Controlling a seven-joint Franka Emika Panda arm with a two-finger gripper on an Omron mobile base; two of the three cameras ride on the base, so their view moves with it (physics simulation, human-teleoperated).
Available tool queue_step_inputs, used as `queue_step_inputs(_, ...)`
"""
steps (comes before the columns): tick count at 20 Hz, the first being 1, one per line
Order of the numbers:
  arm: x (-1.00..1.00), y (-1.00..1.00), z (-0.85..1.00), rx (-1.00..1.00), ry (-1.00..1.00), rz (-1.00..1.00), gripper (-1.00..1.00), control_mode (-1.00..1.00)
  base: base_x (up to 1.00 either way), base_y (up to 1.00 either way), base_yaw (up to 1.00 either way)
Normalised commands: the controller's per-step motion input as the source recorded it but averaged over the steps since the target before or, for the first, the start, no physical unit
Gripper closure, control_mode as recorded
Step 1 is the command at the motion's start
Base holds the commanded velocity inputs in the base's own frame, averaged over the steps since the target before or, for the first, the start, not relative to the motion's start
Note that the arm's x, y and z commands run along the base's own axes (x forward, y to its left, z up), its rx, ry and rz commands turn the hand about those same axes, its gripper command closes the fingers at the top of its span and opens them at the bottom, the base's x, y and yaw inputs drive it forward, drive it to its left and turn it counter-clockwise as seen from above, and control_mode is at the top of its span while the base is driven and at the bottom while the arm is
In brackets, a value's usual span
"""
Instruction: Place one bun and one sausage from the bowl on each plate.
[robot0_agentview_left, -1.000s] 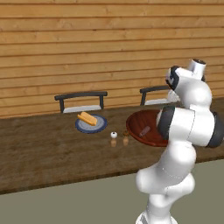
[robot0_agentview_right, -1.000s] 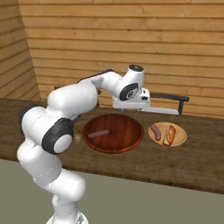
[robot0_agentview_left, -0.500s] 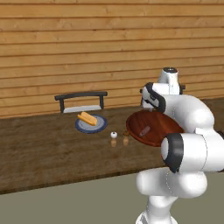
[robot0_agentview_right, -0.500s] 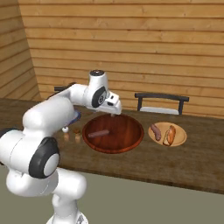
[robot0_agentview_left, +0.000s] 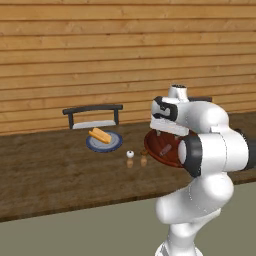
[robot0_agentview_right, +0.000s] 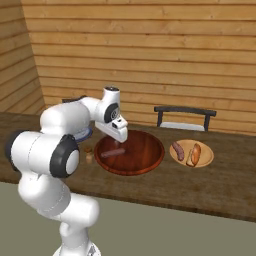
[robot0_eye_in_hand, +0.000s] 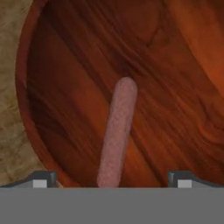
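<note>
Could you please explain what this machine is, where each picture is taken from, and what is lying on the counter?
It is a white robot arm on a driving base, with a two-finger gripper. Two pictures come from cameras on the base, behind the arm to its left and right. The third looks along the gripper from the hand, its fingertips at the bottom.

On the wooden counter sits a large red-brown bowl with one sausage in it. The blue plate has a bun. The tan plate has a sausage and a bun. Two small shakers stand beside the bowl.

The gripper hangs open above the bowl's sausage and holds nothing.
</note>
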Motion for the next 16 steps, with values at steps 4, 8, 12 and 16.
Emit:
queue_step_inputs(4,0.29,-0.11,-0.37,0.13,0.25,-0.10,-1.00,-1.00,0.00,0.00,0.00)
queue_step_inputs(8,-0.03,0.00,-0.30,0.05,0.15,-0.04,-1.00,-1.00,0.00,0.00,0.00)
queue_step_inputs(12,-0.27,0.00,-0.54,0.04,0.01,0.00,-1.00,-1.00,0.00,0.00,0.00)
queue_step_inputs(16,-0.10,0.03,-0.35,0.04,-0.03,0.00,-1.00,-1.00,0.00,0.00,0.00)
